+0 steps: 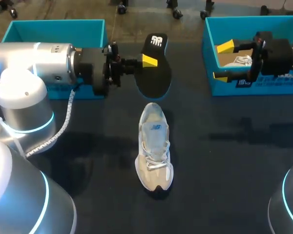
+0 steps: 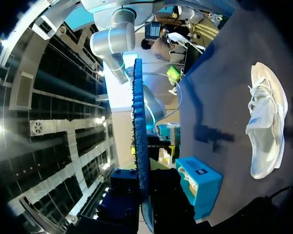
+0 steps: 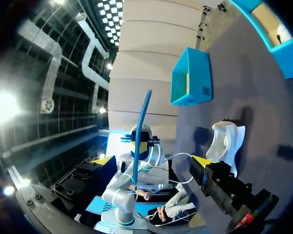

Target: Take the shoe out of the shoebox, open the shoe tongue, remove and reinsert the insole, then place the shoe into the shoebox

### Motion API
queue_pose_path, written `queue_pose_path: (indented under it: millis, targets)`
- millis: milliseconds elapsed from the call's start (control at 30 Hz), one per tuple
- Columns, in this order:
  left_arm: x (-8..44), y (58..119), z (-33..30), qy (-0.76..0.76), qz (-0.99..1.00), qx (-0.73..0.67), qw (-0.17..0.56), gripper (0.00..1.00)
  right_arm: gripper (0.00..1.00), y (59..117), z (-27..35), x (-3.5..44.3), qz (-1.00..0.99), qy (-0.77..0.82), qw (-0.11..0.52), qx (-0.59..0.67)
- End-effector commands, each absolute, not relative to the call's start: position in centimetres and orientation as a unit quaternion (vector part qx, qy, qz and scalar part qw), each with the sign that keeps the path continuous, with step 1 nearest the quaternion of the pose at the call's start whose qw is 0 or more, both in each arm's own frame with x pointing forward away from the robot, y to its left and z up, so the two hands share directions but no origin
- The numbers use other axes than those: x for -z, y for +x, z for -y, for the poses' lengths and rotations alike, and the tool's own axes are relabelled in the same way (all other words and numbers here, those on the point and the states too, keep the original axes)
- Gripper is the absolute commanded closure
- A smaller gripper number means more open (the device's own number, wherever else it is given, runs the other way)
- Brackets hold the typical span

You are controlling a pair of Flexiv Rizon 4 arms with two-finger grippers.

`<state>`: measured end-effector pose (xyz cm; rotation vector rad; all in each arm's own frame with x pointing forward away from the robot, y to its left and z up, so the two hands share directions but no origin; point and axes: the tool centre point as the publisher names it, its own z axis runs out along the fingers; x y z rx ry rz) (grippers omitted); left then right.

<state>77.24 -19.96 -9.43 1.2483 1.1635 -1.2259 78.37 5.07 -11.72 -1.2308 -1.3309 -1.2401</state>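
Observation:
A white shoe [image 1: 155,146] lies on the black table, toe toward me, and also shows in the left wrist view [image 2: 266,126] and the right wrist view [image 3: 227,141]. My left gripper [image 1: 148,61] is shut on a black insole [image 1: 155,63] with a blue edge, holding it in the air above the table behind the shoe. The left wrist view shows the insole [image 2: 138,136] edge-on between the fingers. My right gripper [image 1: 222,61] stands open at the left wall of the right blue shoebox [image 1: 249,85], with nothing between its fingers.
A second blue box [image 1: 58,31] stands at the back left, behind my left arm. The right shoebox holds paper and something white [image 1: 240,61]. The shoe lies on bare table.

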Motion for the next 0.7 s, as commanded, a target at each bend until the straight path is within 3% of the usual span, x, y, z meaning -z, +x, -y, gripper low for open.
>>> queue_pose_path:
  millis: [33, 700]
  targets:
    - [9.6, 77.1, 19.9, 0.514, -0.499, 0.5, 0.487, 1.0, 0.0, 78.4, -5.2, 11.7, 0.54, -0.5, 0.455, 0.502]
    - [7.9, 75.3, 18.7, 0.259, -0.721, 0.613, 0.192, 1.0, 0.0, 78.4, -5.2, 11.7, 0.54, -0.5, 0.455, 0.502]
